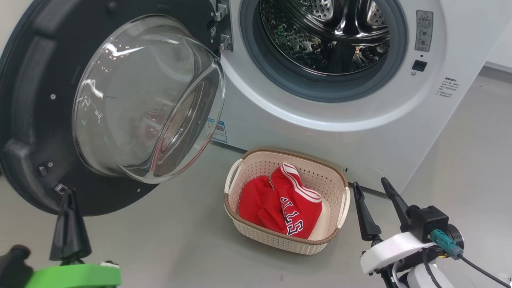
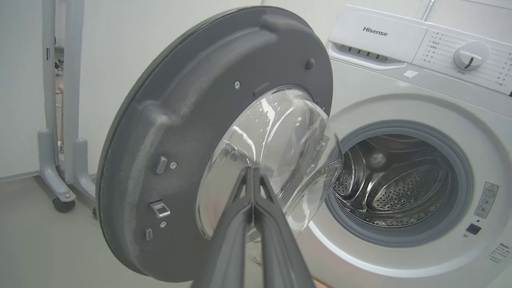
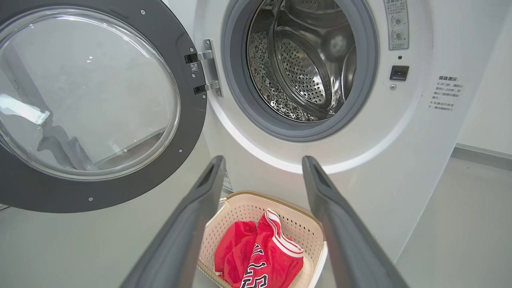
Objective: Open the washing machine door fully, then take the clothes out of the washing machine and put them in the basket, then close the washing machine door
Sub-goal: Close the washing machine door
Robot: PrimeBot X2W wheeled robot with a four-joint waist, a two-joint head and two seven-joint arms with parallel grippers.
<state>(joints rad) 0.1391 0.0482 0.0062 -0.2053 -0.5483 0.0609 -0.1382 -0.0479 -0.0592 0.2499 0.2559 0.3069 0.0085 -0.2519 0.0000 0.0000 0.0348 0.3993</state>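
Observation:
The washing machine door [image 1: 36,120] stands swung wide open at the left, its clear glass bowl [image 1: 148,100] bulging toward me. The washing machine [image 1: 360,132] shows a bare steel drum [image 1: 324,32]. The red clothes [image 1: 282,206] lie crumpled in the cream basket [image 1: 340,180] on the floor before the machine. My left gripper [image 1: 69,194] is shut with nothing in it, its tips close to the door's lower rim; in the left wrist view the left gripper [image 2: 253,170] points at the door's [image 2: 188,120] inner face. My right gripper [image 1: 371,183] is open, just right of the basket [image 3: 256,206].
Grey floor [image 1: 168,240] spreads around the basket. A grey wheeled stand [image 2: 60,160] is behind the door by the wall. The control panel with a dial [image 2: 472,56] tops the machine.

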